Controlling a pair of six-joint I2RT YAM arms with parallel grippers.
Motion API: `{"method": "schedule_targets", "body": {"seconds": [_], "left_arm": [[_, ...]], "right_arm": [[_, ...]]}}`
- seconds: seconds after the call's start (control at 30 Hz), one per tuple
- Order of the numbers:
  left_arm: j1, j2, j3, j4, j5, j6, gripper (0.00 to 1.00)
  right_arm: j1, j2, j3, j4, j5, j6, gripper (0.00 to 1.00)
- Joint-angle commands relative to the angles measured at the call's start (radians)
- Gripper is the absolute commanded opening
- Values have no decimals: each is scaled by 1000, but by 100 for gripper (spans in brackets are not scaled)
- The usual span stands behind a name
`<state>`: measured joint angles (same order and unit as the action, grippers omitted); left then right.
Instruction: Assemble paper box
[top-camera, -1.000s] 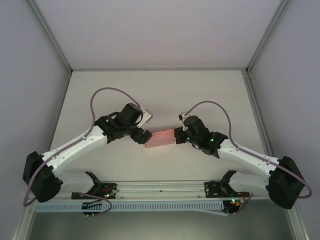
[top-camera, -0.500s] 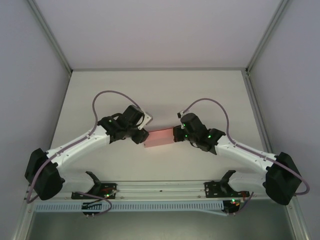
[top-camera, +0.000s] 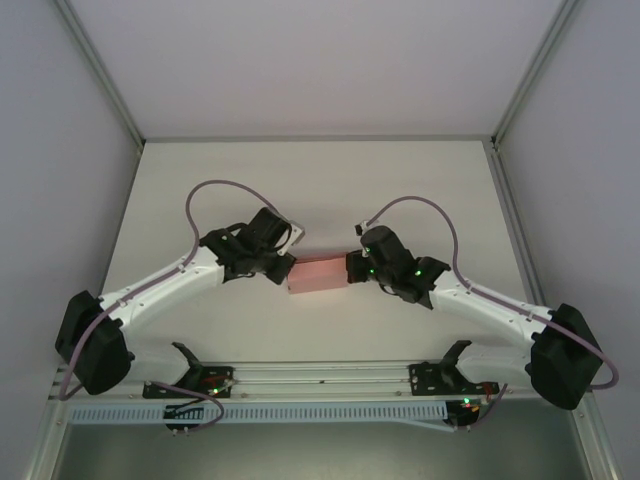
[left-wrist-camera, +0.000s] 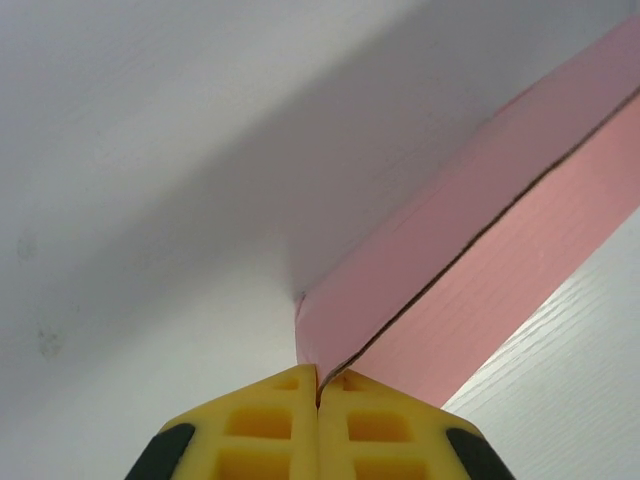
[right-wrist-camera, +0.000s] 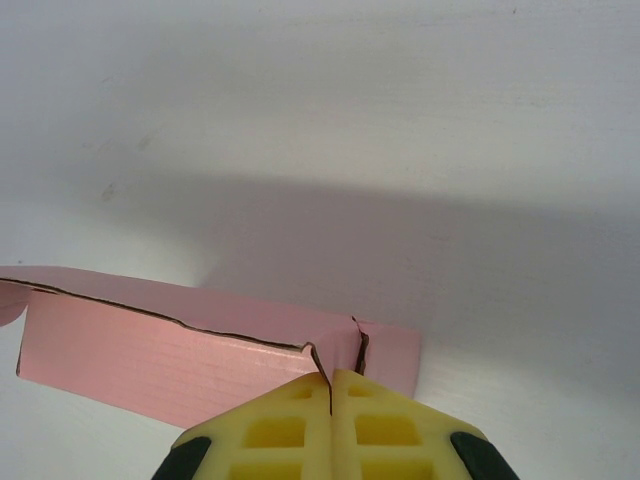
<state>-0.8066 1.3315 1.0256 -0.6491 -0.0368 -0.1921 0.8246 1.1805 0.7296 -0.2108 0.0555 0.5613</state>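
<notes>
Left gripper has clamped shut on the paper box.

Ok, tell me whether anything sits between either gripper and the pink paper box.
Nothing visible does. The left gripper is shut on a card edge at one end of the paper box, the right gripper on an edge at the other end.

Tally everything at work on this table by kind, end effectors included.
paper box, pink: 1
end effectors, yellow-fingered: 2, the left end effector and the right end effector, each shut on an edge of the paper box
Total: 3
</notes>
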Motion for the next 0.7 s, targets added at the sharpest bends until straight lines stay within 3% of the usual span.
{"method": "schedule_targets", "body": {"seconds": [0.0,0.1,0.37,0.67], "left_arm": [[2,4,38,-12,66,-193,0],[4,-28,10,17,80,-326,0],[45,-77,-24,69,109,-501,0],[87,-80,-71,126,263,-566,0]], "right_arm": [[37,23,-19,-15,31,54,0],[68,22,-19,-7,55,84,0],[102,38,-41,13,69,149,0],[140,59,-29,-18,127,160,0]]}}
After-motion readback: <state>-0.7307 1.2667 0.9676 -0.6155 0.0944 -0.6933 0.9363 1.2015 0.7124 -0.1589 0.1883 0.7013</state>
